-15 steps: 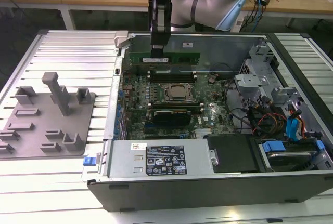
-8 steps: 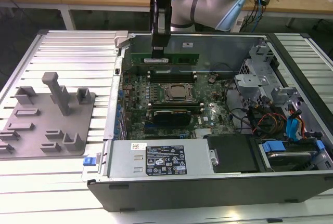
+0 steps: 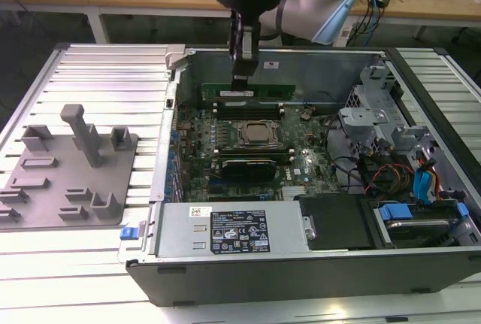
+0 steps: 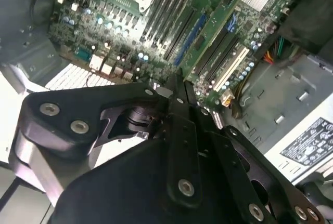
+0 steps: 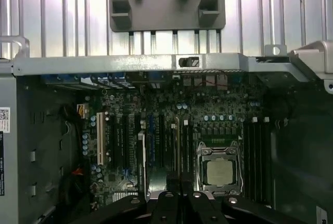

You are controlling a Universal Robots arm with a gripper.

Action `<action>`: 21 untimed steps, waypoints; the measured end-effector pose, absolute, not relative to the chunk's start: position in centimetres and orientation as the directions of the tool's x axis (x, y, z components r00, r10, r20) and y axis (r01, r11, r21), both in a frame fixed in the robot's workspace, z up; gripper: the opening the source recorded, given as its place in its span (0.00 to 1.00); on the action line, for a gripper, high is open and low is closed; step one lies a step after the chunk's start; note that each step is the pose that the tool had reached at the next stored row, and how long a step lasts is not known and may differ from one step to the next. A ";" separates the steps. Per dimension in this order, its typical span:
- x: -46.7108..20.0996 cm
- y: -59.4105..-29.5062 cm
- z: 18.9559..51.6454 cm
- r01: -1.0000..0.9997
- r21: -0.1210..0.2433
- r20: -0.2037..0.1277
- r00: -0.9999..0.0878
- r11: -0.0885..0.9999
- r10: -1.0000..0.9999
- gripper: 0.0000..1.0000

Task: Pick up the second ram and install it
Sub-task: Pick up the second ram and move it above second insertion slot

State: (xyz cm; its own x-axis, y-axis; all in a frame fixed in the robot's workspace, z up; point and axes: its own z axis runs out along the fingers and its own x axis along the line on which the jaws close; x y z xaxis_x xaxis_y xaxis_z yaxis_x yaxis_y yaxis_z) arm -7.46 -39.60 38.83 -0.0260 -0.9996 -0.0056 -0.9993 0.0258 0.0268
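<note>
Pinching the second ram (image 3: 249,92) — jaws narrowly closed — labelled face in exterior view.

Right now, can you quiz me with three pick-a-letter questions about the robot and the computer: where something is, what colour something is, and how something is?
1. Where is the hand?
A. over the case
B. over the tray
C. down on the floor

2. What colour is the ram in the case?
A. red
B. green
C. yellow

3. How is the case?
A. shut, with its side on
B. open, with its insides showing
C. flipped upside down

Answers:
1 A: in the exterior view the hand hangs over the case, while the tray lies off to the exterior view's left.
2 B: the ram is a long green stick with a white sticker.
3 B: the board and the wires inside show from above.
</note>
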 end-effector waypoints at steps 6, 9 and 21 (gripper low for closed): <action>-6.7 -39.0 37.1 -0.999 0.027 -0.005 -0.031 0.031 -1.000 0.09; -6.7 -38.2 36.5 -0.999 0.027 -0.005 -0.031 0.031 -0.999 0.09; -6.7 -37.2 33.9 -0.999 0.027 -0.006 -0.037 0.036 -0.999 0.09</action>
State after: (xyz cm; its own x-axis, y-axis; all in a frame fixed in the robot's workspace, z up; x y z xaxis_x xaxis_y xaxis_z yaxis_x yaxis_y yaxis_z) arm -6.70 -37.19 33.93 -0.0365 -0.9993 -0.0055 -0.9990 0.0364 0.0269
